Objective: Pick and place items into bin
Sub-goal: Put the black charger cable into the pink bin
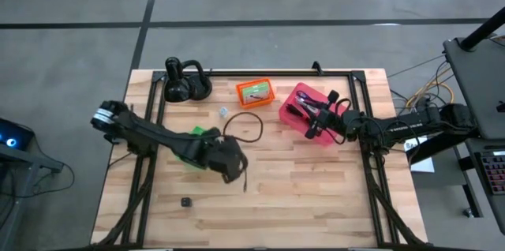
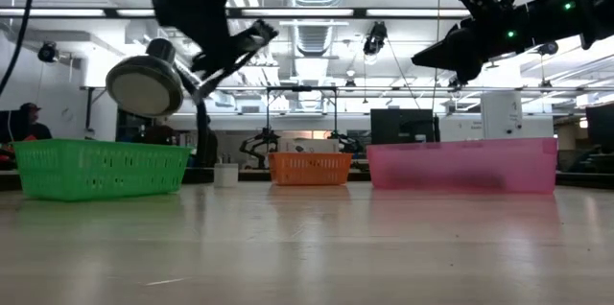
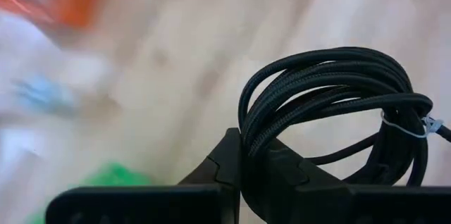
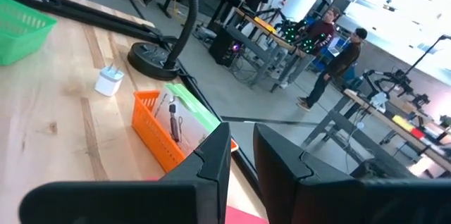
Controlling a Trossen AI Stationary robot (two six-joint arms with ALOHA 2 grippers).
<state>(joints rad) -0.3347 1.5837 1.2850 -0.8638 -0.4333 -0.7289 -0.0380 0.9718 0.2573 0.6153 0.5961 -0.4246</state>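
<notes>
My left gripper [image 1: 233,150] hangs over the table's middle, shut on a coiled black cable [image 1: 245,127], next to the green bin [image 1: 196,136]. My right gripper [image 1: 313,123] hovers above the pink bin [image 1: 293,103], fingers [image 4: 211,164] a narrow gap apart with nothing between them. A green packet [image 1: 254,90] lies in the orange bin [image 1: 241,88]. A tiny white piece [image 1: 223,113] and a tiny black block [image 1: 186,202] rest flat on the wood. The purple cable does not show. My left gripper pinches the cable's bundled strands at one side of the coil [image 3: 255,129] between its two fingers [image 3: 225,164]. The rest of the coil [image 3: 338,104] loops out past the fingertips. In the low view the gripper [image 2: 240,44] sits high above the table, so the coil is lifted clear.
A black gooseneck stand [image 1: 185,81] stands at the far left, its round head [image 2: 144,84] showing in the low view. A black frame rail [image 1: 260,72] runs along the far edge. Bare wood [image 1: 308,196] lies near the front. People stand in the room behind [image 4: 338,58].
</notes>
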